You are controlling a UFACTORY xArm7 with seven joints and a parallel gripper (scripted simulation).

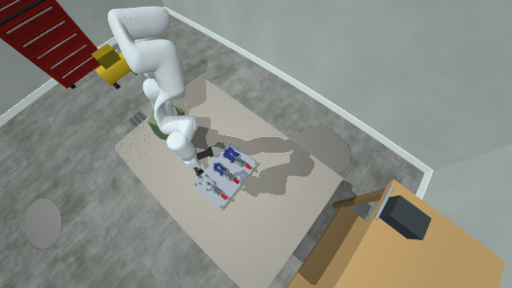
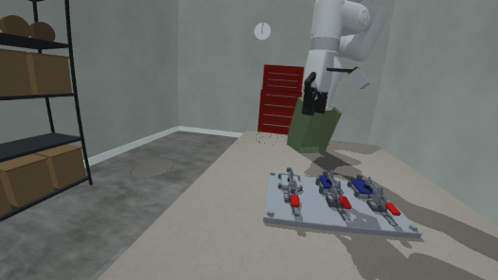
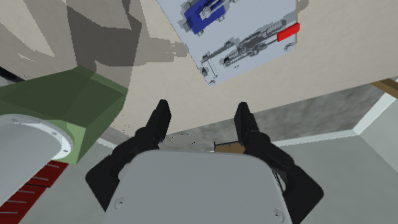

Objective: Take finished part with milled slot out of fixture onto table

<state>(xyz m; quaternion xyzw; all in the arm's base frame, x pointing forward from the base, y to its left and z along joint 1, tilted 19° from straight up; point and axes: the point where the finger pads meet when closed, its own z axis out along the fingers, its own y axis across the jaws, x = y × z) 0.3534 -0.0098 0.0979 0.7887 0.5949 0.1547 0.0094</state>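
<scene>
A grey fixture plate (image 1: pixel 215 198) (image 2: pixel 312 222) (image 3: pixel 270 10) lies on the table and carries three nests with red-handled toggle clamps. The plain grey finished part (image 1: pixel 212 184) (image 2: pixel 288 182) (image 3: pixel 223 57) sits in the end nest under its clamp. Two blue blanks (image 1: pixel 220 168) (image 1: pixel 229 155) (image 2: pixel 325 181) (image 2: pixel 361 184) sit in the other nests; one of them also shows in the wrist view (image 3: pixel 202 14). My gripper (image 1: pixel 197 171) (image 2: pixel 313 113) (image 3: pixel 202 108) is open and empty. It hangs well above the table, behind the plate on the arm's side.
The arm's green base block (image 1: pixel 157 124) (image 2: pixel 314 130) (image 3: pixel 75 100) stands on the table behind the plate. A red tool chest (image 1: pixel 44 34) (image 2: pixel 281 99) and a yellow cart (image 1: pixel 112 65) stand beyond it. A wooden bench (image 1: pixel 389 253) is at one end, a shelf rack (image 2: pixel 71 95) off to the side.
</scene>
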